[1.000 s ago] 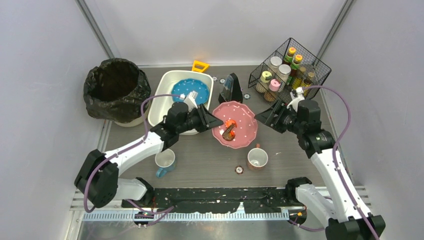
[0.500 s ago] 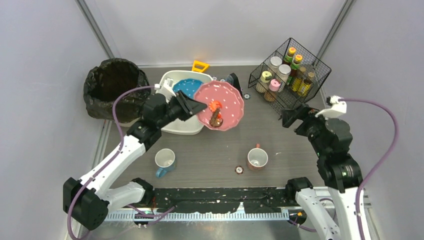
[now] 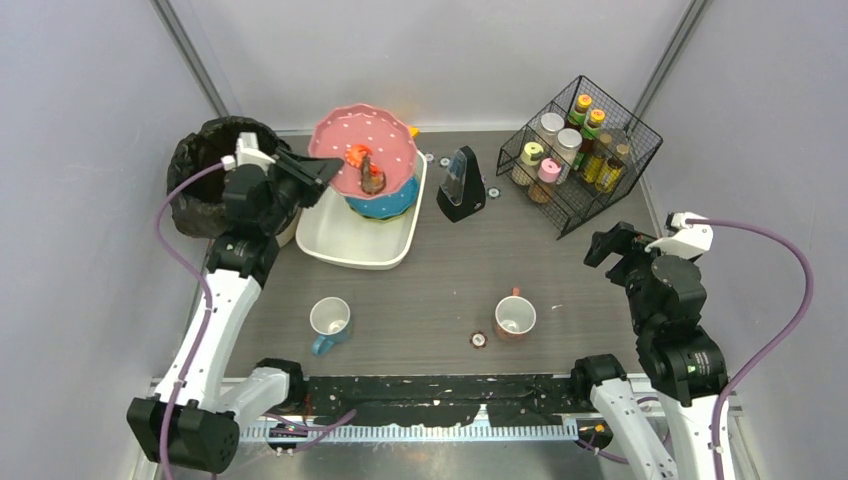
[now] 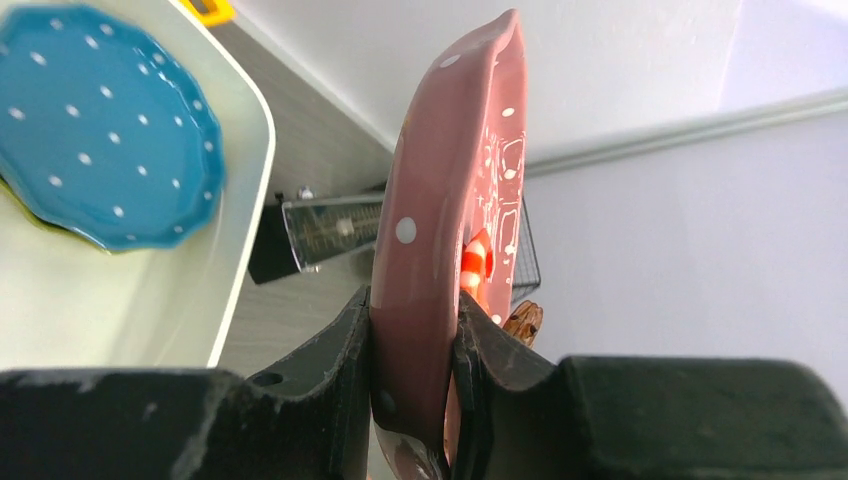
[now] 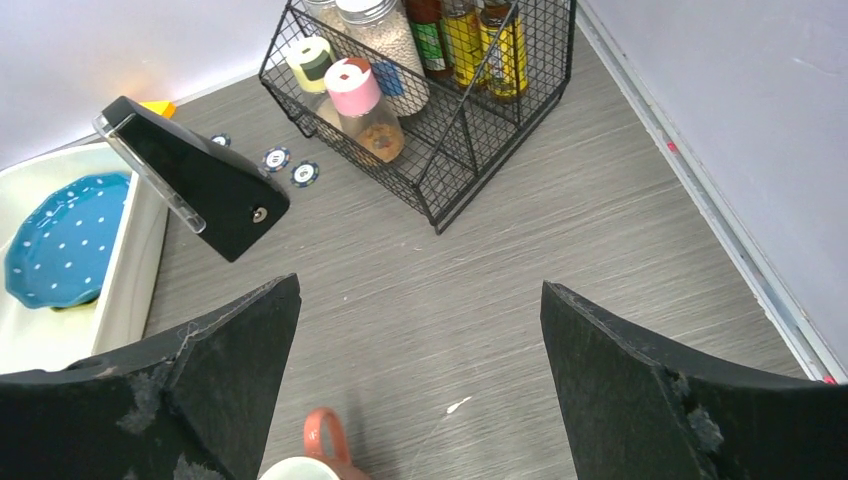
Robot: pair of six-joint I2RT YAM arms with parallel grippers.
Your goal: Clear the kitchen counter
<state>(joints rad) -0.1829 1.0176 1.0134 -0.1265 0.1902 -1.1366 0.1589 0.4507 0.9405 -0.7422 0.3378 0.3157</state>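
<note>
My left gripper [image 3: 318, 172] [image 4: 415, 310] is shut on the rim of a pink dotted plate [image 3: 385, 150] [image 4: 440, 200]. It holds the plate tilted in the air over the far end of the white tub [image 3: 350, 245], beside the black-bagged bin [image 3: 225, 175]. Orange and brown food scraps [image 3: 367, 170] [image 4: 478, 265] lie on the plate. A blue dotted plate [image 3: 388, 205] [image 4: 100, 130] sits in the tub. My right gripper [image 3: 622, 246] [image 5: 420, 290] hangs open and empty above the right side of the kitchen counter [image 3: 560, 280].
On the counter stand a blue-handled mug [image 3: 329, 320], a pink-handled mug [image 3: 515, 317] [image 5: 320, 450] and a small round token [image 3: 479, 340]. A black wedge stand [image 3: 462, 185] and a wire basket of spice jars [image 3: 580, 150] sit at the back.
My left arm has raised the pink plate higher and swung it back-left over the tub towards the bin. My right gripper has opened wide and drawn back to the right.
</note>
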